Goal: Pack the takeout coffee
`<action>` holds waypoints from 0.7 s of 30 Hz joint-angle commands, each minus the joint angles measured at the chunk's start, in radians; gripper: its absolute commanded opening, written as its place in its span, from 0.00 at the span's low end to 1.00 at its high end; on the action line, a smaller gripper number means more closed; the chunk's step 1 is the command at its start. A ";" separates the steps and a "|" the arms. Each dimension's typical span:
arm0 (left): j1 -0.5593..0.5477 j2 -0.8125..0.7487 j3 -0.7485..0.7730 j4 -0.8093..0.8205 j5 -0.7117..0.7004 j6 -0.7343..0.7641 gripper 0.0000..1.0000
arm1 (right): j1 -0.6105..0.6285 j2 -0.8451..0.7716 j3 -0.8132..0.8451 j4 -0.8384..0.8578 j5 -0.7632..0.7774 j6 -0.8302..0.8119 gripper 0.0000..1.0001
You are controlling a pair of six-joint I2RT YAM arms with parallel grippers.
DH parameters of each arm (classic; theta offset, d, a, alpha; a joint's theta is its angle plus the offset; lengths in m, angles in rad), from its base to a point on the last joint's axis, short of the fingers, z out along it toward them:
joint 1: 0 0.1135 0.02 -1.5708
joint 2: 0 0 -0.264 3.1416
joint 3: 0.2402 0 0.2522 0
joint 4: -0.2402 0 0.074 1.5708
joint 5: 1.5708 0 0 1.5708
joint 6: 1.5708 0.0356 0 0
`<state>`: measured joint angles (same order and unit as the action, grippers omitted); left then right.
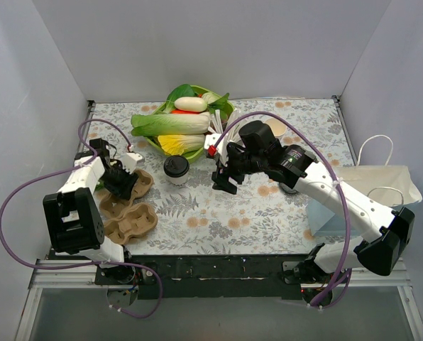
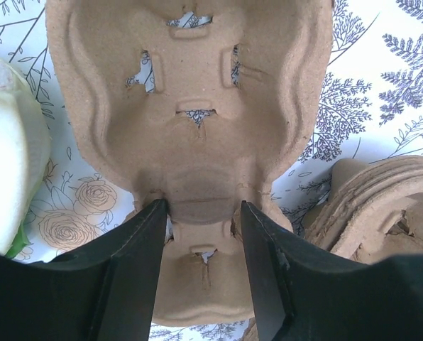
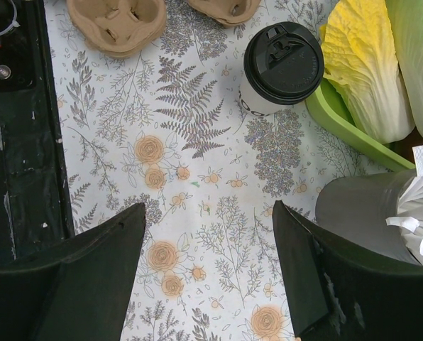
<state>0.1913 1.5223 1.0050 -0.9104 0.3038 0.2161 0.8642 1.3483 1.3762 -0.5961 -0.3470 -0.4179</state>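
As the light, crushable cup [image 1: 176,170] is best gripped mid-wall, right jaws are parted; left jaws are part open over the carrier [image 2: 197,106].

Left arm [image 1: 80,181]: white shell links between black joint blocks, with one large boxy black housing.
Right arm [image 1: 339,195]: the same white links, round black motor housings at the joints, and a small red mark by the wrist.
Cables [image 1: 257,113]: thin and purple, one looping loosely along each arm.
Left gripper [image 2: 201,206]: two flat matte black fingers [image 2: 137,270] with tapered tips.
Right gripper [image 3: 208,209]: broad black fingers, with pale scuffs along one inner edge.
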 commanded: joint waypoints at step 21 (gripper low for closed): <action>-0.009 -0.102 -0.005 -0.013 -0.023 -0.061 0.16 | -0.135 -0.017 0.246 -0.172 0.112 -0.022 0.79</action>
<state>0.1856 1.5009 0.9882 -0.8925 0.2890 0.1802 0.8112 1.3518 1.4601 -0.6815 -0.3077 -0.4282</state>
